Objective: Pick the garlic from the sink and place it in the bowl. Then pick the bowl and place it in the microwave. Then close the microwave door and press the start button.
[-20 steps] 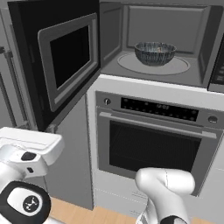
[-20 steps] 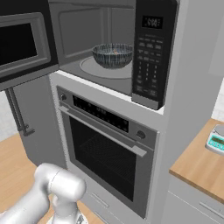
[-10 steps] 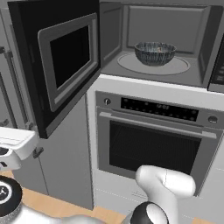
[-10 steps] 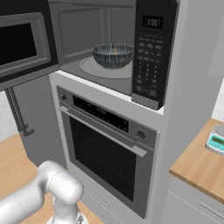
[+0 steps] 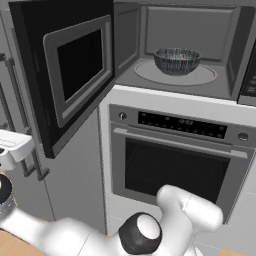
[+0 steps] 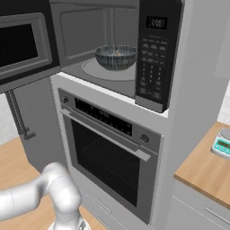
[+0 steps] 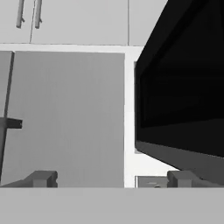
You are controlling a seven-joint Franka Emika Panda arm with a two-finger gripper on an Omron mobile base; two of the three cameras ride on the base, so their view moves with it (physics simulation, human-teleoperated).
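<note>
The microwave door [image 5: 70,75] stands swung open at 9 o'clock of the microwave [image 5: 180,55] cavity, and the bowl [image 5: 176,60] sits on the turntable at 12 o'clock; the garlic cannot be made out inside it. The gripper [image 7: 111,178] is spread wide and empty, low beside the door's outer face. Risk: a glancing push slips off the panel edge, or leaves the door unlatched.

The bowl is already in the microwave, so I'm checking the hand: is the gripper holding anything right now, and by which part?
Nothing is held. The gripper stands open with an empty gap between its fingertips, beside the microwave door.
</note>
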